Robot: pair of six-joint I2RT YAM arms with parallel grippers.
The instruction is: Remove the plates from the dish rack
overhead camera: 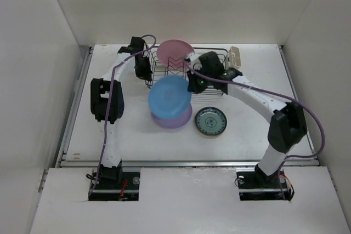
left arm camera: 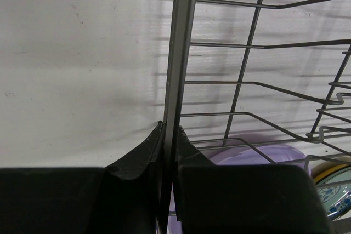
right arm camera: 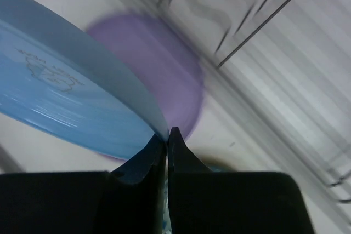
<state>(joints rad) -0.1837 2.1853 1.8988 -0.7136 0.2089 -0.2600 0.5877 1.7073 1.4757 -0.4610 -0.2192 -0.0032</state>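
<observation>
The dark wire dish rack [overhead camera: 211, 69] stands at the back with a pink plate [overhead camera: 175, 52] upright in it. My right gripper [overhead camera: 193, 84] is shut on the rim of the blue plate [overhead camera: 170, 95], which hangs tilted over the lavender plate [overhead camera: 173, 118] lying on the table. The right wrist view shows the jaws [right arm camera: 167, 131] pinching the blue plate [right arm camera: 66, 97], with the lavender plate [right arm camera: 164, 69] behind. My left gripper [overhead camera: 147, 75] is shut on the rack's left rim bar [left arm camera: 180, 53]. A teal patterned plate [overhead camera: 211, 121] lies flat to the right.
A beige cutlery holder [overhead camera: 235, 57] sits at the rack's right end. White walls enclose the table on three sides. In the left wrist view the lavender plate [left arm camera: 247, 154] and a patterned plate's edge [left arm camera: 334, 190] show through the rack's wires.
</observation>
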